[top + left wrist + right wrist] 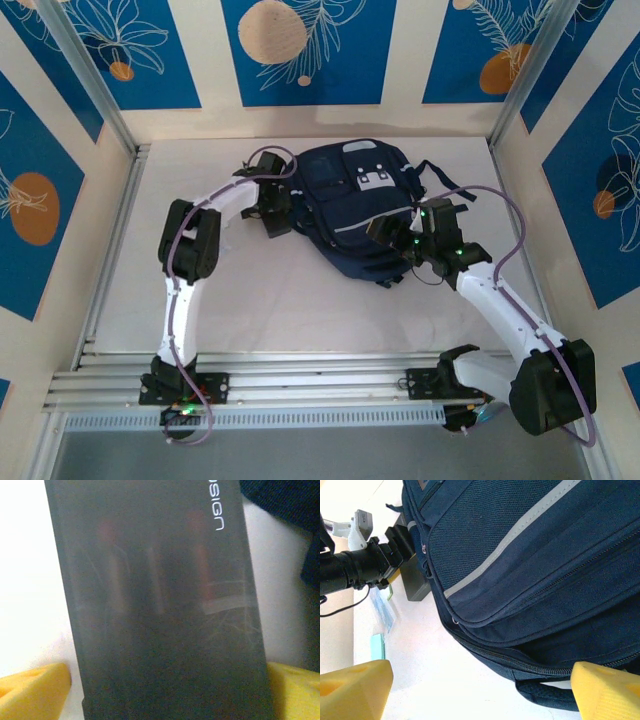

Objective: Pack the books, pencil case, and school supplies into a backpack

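From above, we see a white table (300,300) walled in by blue-patterned panels, with the large navy backpack (355,205) lying towards its far side, white patches facing up. The left arm bends in from the near left and its left hand (275,208) sits just beside the backpack's left edge. The right arm comes from the near right, and its right hand (396,240) is at the backpack's near right edge. Through the left wrist camera, we look straight onto the dark grey pencil case (160,605), with white lettering near its top right corner. It lies between the two yellow fingers (32,690). The left hand (167,692) is open wide around the case: a sliver of white table shows beside one finger, while the other sits right at the case's edge. A corner of the backpack (280,500) shows at the upper right. Through the right wrist camera, the backpack (530,565) fills most of the view, a pale grey stripe crossing it. The right hand (480,690) is open, its yellow fingers (352,687) spread wide with nothing gripped. The pencil case (416,582) rests against the backpack's side under the left hand (395,542). A pale blue flat piece (383,611) and a pale green flat piece (377,646) lie on the table beyond it.
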Tool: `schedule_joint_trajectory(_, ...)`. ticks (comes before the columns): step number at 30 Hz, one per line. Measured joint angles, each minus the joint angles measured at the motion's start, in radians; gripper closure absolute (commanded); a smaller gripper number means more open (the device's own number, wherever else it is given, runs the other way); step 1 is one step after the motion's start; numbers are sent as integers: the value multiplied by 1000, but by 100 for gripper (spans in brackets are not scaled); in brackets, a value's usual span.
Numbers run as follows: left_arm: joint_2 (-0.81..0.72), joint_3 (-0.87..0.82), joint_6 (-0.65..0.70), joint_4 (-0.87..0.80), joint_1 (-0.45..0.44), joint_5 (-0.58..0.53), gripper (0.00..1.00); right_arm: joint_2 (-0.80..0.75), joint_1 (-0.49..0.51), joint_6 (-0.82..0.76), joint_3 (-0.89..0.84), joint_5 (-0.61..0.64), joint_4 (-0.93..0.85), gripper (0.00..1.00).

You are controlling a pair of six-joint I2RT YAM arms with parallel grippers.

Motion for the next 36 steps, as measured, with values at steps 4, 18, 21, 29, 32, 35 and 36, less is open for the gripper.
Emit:
schedule_joint_trajectory(4, 0, 2, -6, -5, 3, 2, 24, 0, 0, 0, 0, 0, 4, 8)
schedule_joint_trajectory(18, -188, -209, -32, 108, 11, 95, 48, 10, 31, -25, -3, -96, 97, 8)
schedule_joint_trajectory(21, -310, -299, -70, 182, 11, 153, 49, 34, 61, -28, -4, -138, 154, 9)
schedule_joint_trajectory(29, -557, -510, -221, 405, 1, 298, 48, 163, 148, -35, -4, -216, 338, 10)
schedule_joint_trajectory(32, -585, -580, -291, 480, -15, 341, 48, 218, 182, -38, -4, -232, 405, 11)
schedule_joint_trajectory(35, -587, -630, -348, 534, -51, 365, 48, 270, 212, -41, 3, -247, 459, 12)
schedule_joint_trajectory(36, -587, -643, -367, 548, -69, 372, 48, 290, 223, -43, 11, -252, 475, 13)
